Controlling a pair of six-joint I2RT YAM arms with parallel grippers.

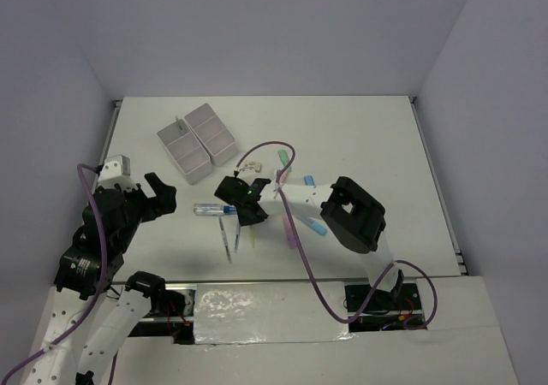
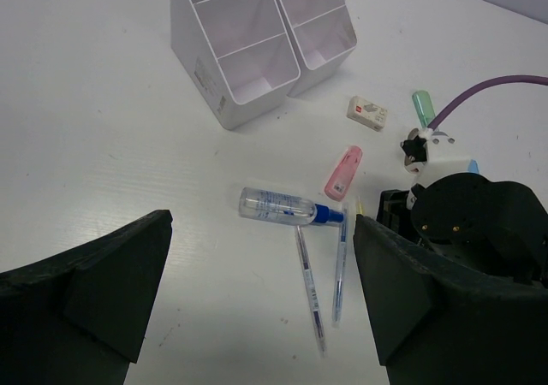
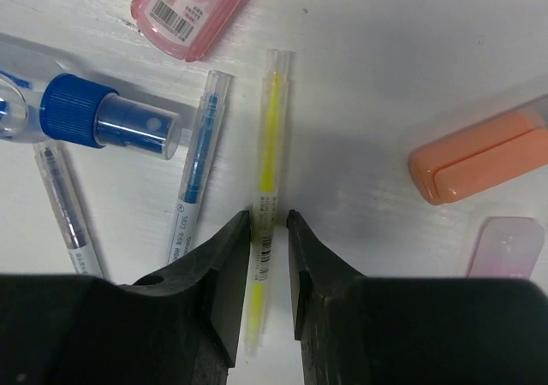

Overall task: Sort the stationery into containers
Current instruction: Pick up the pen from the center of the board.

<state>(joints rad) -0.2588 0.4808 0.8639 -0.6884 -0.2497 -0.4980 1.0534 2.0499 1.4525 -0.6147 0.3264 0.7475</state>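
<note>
Left fingers (image 1: 164, 198) are standing spread wide and gripping nothing, hanging over the bare white surface (image 2: 103, 145) left of the scatter. The block of white rectangular plastic bins (image 2: 201, 60) is sitting behind them, well apart from the stationery.

Writing: the small white eraser (image 2: 366, 112) is showing a sleeve with a red mark, too small to read. The pink plastic highlighter (image 3: 193, 4) is carrying a white barcode sticker, digits blurred. The thin clear pen with blue ink (image 3: 199, 162) is showing fine print along its barrel, not readable.

In the right wrist view, left to right: the clear tube with a blue cap (image 3: 94, 120) is lying over a second thin blue pen (image 3: 64, 205). Then the blue-ink pen. Then the thin clear pen with yellow ink (image 3: 272, 120), barcode on its barrel, lying flat between the right fingers (image 3: 269, 231). They are flanking it closely on both sides; cannot tell whether they are pinching it. The blue-ink pen is lying just beside the left-hand finger. The orange highlighter (image 3: 484, 158) and a pale pink cap (image 3: 505, 244) are lying further right, apart.
</note>
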